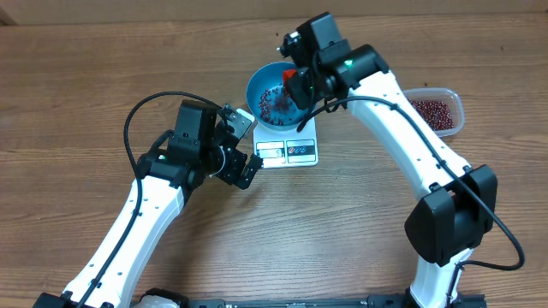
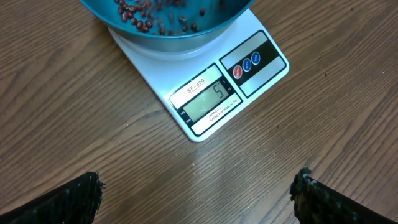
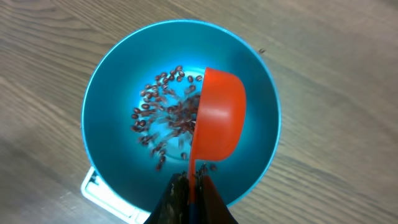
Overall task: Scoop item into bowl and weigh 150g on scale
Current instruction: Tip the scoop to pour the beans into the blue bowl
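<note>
The right claw (image 3: 191, 186), pressed together, pinches the handle of the orange scoop (image 3: 217, 118), whose cup is tipped sideways over the blue bowl (image 3: 106, 81). Small maroon beans (image 3: 163, 112) lie scattered inside it. The bowl sits on the white scale (image 2: 255, 43). The left claw (image 2: 199, 196) hangs spread wide and empty on the left side of the scale.

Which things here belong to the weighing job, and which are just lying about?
In the job: beans, blue bowl, scale, red scoop held in the shut right gripper, clear tub of more beans.
Lying about: small dark speck on the table beside the bowl, maybe a stray bean; open left gripper, empty.
</note>
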You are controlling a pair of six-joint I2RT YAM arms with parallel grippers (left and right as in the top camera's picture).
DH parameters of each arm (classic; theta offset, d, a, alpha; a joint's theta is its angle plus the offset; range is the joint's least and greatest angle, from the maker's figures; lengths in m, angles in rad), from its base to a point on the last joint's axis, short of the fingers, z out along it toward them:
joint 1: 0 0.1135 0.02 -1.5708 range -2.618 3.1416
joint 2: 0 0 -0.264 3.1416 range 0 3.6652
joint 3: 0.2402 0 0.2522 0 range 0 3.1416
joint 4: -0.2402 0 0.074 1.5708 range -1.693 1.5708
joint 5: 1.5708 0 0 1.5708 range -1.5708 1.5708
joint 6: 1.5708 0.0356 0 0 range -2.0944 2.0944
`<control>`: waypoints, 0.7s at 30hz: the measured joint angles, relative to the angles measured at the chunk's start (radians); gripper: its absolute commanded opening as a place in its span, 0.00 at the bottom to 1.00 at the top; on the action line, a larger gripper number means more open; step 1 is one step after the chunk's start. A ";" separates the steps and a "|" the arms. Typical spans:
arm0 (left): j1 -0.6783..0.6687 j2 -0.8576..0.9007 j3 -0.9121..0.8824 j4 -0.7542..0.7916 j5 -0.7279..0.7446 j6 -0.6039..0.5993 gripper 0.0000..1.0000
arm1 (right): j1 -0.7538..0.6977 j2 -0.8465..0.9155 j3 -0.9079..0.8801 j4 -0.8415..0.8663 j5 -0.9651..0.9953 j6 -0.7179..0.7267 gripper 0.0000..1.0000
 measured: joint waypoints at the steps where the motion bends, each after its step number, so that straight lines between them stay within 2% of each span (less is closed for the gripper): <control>1: 0.000 0.000 0.000 0.000 0.000 0.000 1.00 | 0.010 0.000 0.003 0.000 0.024 -0.009 0.04; 10: 0.000 0.000 0.000 0.000 0.000 0.000 1.00 | 0.048 0.000 0.008 0.003 0.134 -0.061 0.04; 21: 0.000 0.000 0.000 0.000 0.000 0.000 1.00 | 0.047 0.000 0.008 0.004 0.127 -0.069 0.04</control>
